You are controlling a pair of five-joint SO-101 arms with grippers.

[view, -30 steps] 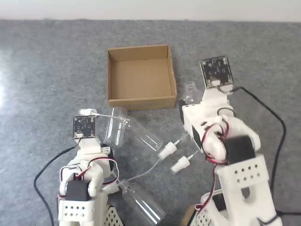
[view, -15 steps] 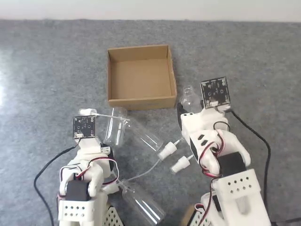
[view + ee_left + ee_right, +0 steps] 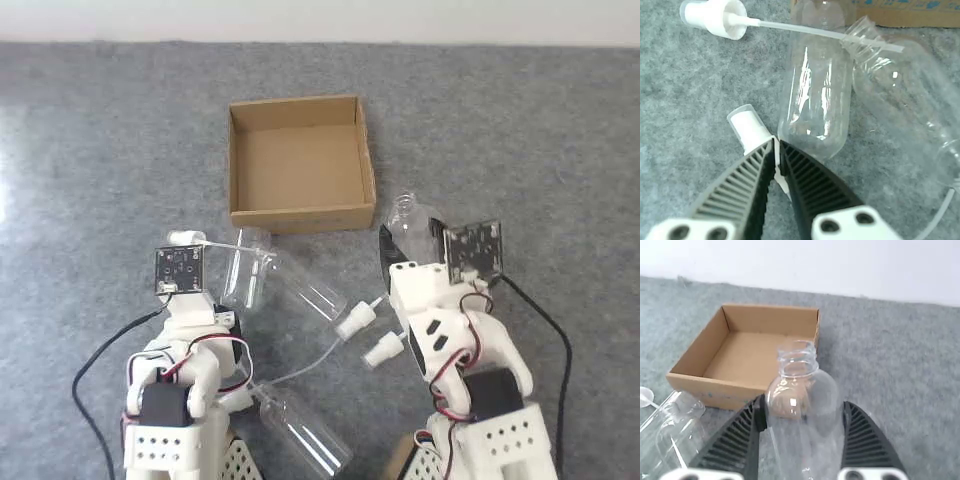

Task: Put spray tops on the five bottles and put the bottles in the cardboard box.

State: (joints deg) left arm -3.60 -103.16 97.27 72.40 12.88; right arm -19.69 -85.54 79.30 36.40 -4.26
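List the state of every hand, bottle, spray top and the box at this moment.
cardboard box: open, empty
left hand: shut on a spray top
right hand: shut on a bottle with no top on
lying bottles: on their sides, no tops on
bottle by the left arm's base: on its side, neck unclear
loose spray tops: on the table, unattached

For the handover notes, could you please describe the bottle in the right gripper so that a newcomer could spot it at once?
Find the cardboard box on the grey carpet; the right gripper sits just off its near right corner. The clear bottle is clamped between its black fingers. Unlike the other bottles, lying flat near the left arm, it is held.
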